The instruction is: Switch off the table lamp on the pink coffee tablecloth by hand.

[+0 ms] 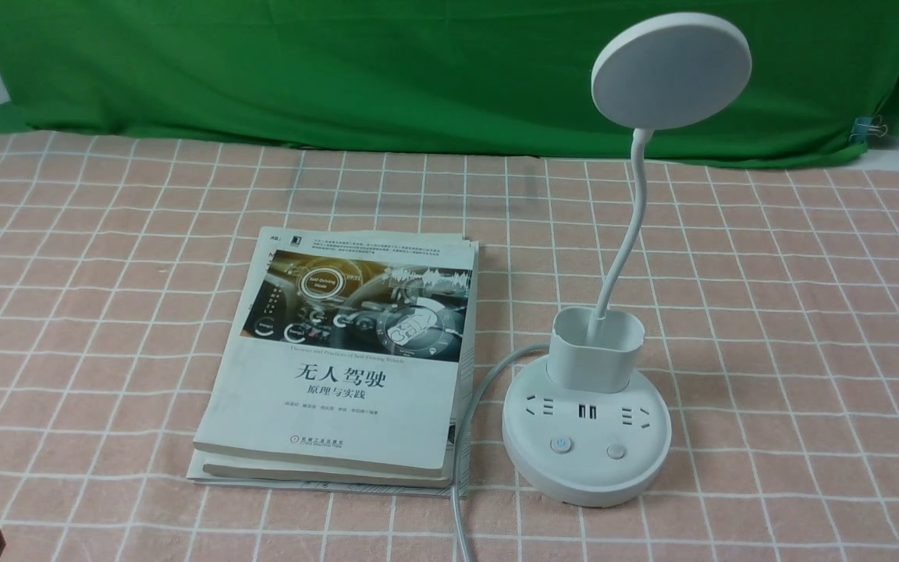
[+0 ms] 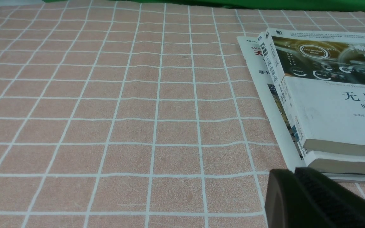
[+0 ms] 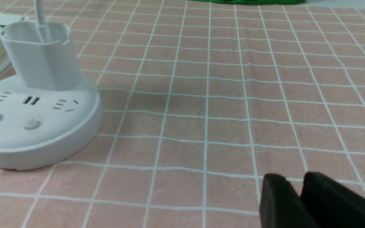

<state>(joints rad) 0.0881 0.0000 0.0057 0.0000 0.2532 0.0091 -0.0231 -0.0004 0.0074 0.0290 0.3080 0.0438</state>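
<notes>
I see the table lamp [image 1: 586,437] standing upright on the pink coffee tablecloth [image 1: 793,312], in the near right part of the cloth, with its two buttons turned toward my side. I think it is placed so that an arm can come from the front and press down without reaching over the cup-shaped holder [image 1: 596,349] or the bent neck. The left button [image 1: 561,445] shows a small blue mark and the other button [image 1: 615,450] is plain; I cannot tell from these views which one is for the light, or whether the light is on, though the round head [image 1: 671,70] faces toward me.

Three books [image 1: 348,359] lie stacked just beside the lamp on its left, and the white cable [image 1: 471,406] runs between them toward the near edge.

In the right wrist view the right hand [image 3: 299,193] is low over bare cloth, well apart from the base [image 3: 36,126]. Its two dark fingers [image 3: 276,202] are partly open with a gap between them, and they hold nothing. A nearly closed tip would make more sense to me, since it gives one small point for pushing a button.

The left hand [image 2: 309,196] hovers near the corner of the books, also empty; how far it is open I cannot tell, only one dark mass shows
</notes>
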